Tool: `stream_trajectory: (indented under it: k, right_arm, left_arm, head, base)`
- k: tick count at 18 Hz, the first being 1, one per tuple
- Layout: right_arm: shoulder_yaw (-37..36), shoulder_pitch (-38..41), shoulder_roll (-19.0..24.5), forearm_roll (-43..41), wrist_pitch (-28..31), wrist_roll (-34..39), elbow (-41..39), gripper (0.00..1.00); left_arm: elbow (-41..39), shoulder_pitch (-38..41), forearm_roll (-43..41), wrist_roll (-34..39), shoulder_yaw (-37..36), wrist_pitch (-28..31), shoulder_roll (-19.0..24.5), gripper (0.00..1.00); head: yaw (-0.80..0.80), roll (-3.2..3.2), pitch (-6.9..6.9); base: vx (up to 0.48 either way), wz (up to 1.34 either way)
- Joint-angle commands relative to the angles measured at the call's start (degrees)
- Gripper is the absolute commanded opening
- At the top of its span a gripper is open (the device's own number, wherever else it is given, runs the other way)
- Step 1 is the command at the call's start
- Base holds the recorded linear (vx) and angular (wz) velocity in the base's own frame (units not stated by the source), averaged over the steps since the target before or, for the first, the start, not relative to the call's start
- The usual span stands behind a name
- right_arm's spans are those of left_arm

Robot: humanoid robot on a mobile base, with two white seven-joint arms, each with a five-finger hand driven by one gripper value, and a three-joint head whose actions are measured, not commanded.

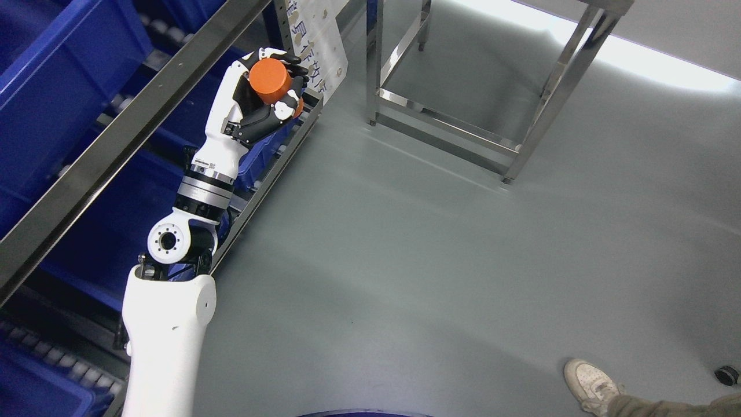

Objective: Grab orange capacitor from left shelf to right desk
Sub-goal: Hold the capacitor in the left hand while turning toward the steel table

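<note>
My left hand (277, 87) is raised in the upper left of the head view, its fingers curled around an orange cylindrical capacitor (269, 81). The capacitor's flat round end faces the camera, and black and white fingers wrap its side. The hand hangs just off the front edge of the left shelf (116, 145), a metal rack holding blue bins (52, 87). The white forearm rises to it from the lower left. The right arm does not show.
A bare steel table frame (463, 127) stands at the top centre on the grey floor. A person's shoe (590, 382) and trouser leg show at the bottom right, with a small black caster (728, 375) beside them. A printed label sheet (321, 40) hangs behind the hand.
</note>
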Motion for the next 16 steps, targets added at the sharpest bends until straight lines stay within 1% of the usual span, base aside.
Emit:
stream_trajectory:
  k: [1, 7, 16]
  right_arm:
    - [-0.6, 0.1, -1.0, 0.0, -0.3, 0.0, -1.9, 1.00]
    - [-0.6, 0.1, -1.0, 0.0, -0.2, 0.0, -1.9, 1.00]
    - [-0.6, 0.1, -1.0, 0.0, -0.2, 0.0, -1.9, 1.00]
  left_arm:
    - [-0.1, -0.2, 0.0, -0.1, -1.9, -0.1, 1.0, 0.02]
    - [-0.1, -0.5, 0.0, -0.1, -3.3, -0.3, 1.0, 0.02]
    - [-0.3, -0.4, 0.0, -0.1, -3.6, -0.5, 1.0, 0.02]
  head:
    - [0.00, 0.00, 0.00]
    - [0.00, 0.00, 0.00]
    - [0.00, 0.00, 0.00]
  base:
    - [0.261, -0.33]
    - [0.277, -0.28]
    - [0.396, -0.25]
